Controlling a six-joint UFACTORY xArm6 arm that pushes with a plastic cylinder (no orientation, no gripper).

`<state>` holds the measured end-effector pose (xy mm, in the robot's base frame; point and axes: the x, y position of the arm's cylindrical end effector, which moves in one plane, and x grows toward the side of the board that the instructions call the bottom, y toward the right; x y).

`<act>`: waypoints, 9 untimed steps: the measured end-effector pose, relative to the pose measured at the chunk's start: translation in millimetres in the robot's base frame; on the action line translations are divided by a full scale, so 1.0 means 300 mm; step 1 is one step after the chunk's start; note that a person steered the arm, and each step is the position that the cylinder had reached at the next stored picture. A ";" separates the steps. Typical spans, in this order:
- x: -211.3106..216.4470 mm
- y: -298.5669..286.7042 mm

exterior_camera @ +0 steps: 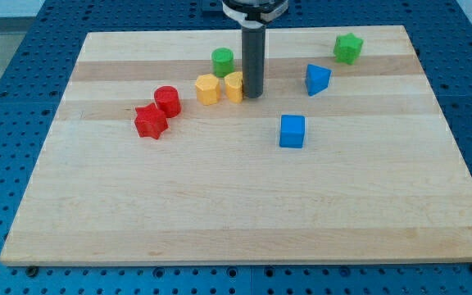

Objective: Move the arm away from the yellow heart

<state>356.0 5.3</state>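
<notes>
The yellow heart (233, 86) lies on the wooden board at the upper middle, partly hidden by my rod. My tip (253, 96) rests on the board right against the heart's right side. A yellow hexagon block (207, 88) sits just left of the heart. A green cylinder (222, 61) stands just above and left of the heart.
A red cylinder (167, 100) and a red star (151, 121) sit to the left. A blue cube (292, 131) lies below right of my tip. A blue triangular block (317, 79) and a green star-like block (348, 48) sit at the right. The board (236, 205) ends on a blue pegboard table.
</notes>
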 end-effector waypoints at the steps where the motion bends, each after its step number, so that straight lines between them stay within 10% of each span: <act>1: 0.011 -0.029; 9: -0.073 0.051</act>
<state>334.1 20.6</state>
